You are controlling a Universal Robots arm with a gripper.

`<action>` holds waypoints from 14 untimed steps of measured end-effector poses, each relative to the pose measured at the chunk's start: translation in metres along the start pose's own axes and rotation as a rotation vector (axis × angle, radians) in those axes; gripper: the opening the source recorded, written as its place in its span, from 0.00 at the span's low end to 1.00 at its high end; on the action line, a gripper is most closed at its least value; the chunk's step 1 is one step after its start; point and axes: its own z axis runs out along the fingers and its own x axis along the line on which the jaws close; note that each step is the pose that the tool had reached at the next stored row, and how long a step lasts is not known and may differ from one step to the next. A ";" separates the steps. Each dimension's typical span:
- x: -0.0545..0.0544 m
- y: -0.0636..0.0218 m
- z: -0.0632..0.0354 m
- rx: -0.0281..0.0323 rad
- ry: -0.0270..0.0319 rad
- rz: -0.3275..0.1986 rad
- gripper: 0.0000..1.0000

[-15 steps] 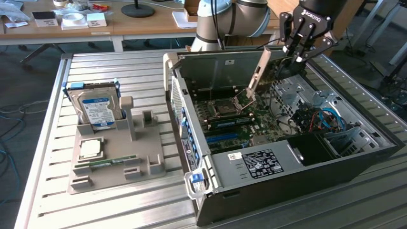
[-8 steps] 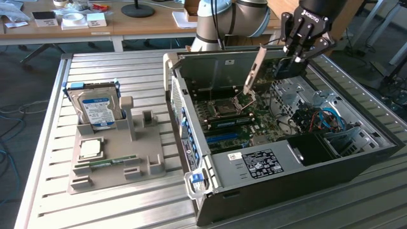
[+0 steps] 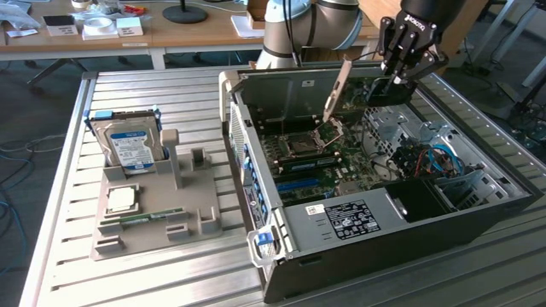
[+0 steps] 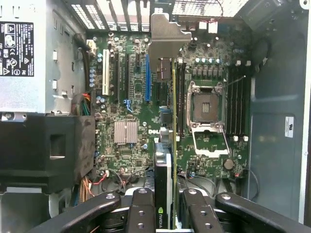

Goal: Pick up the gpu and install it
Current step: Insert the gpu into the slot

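While the end effector (image 3: 405, 75) clamps the gpu (image 3: 387, 94), jaws partly closed, poised above open computer case (image 3: 410, 249).

Silver hard drive (image 3: 128, 144) (upright) in grey holder (image 3: 162, 214), slatted metal table (image 3: 171, 275)

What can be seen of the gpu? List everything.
The gpu is a thin dark card, seen edge-on in the wrist view. It has a green board edge, a green-and-white logo near the grip, and a silver metal bracket at its far end. It stands on edge, clamped between the fingers of the tool, inside the open computer case above the motherboard. Nothing but the tool visibly touches it.
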 end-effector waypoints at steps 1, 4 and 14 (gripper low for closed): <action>0.000 0.0000 0.0000 0.0000 -0.0001 0.000 0.27; 0.000 0.0008 0.0024 0.0005 -0.0003 0.001 0.27; 0.001 0.0185 0.0198 0.0155 -0.0004 0.012 0.27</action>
